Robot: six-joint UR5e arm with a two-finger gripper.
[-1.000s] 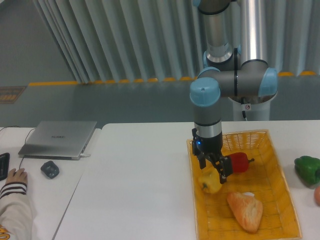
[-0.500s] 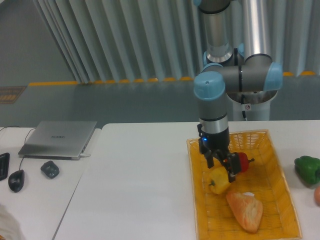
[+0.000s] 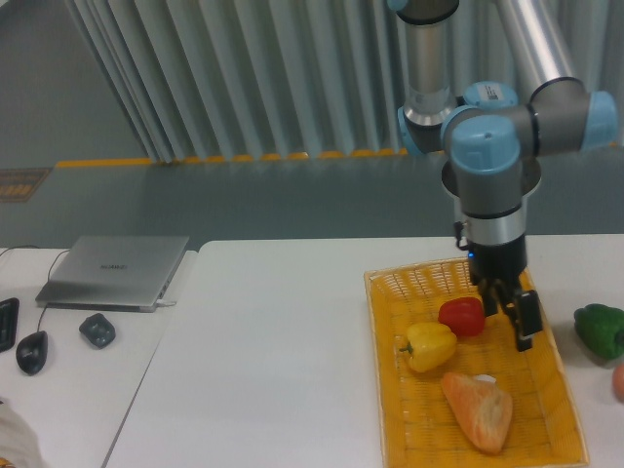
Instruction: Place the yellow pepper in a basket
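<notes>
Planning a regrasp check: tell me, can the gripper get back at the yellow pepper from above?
Probably yes: the yellow pepper lies uncovered in the basket, beside the red pepper; the gripper hangs nearby, empty.

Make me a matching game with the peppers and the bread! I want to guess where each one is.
Things:
1. yellow pepper
2. red pepper
3. green pepper
4. bread

Places:
A. on the white table, right of the basket
B. in the basket, nearest the front
C. in the basket, left of the red one
D. in the basket, just left of the gripper

Pairs: 1-C, 2-D, 3-A, 4-B
</notes>
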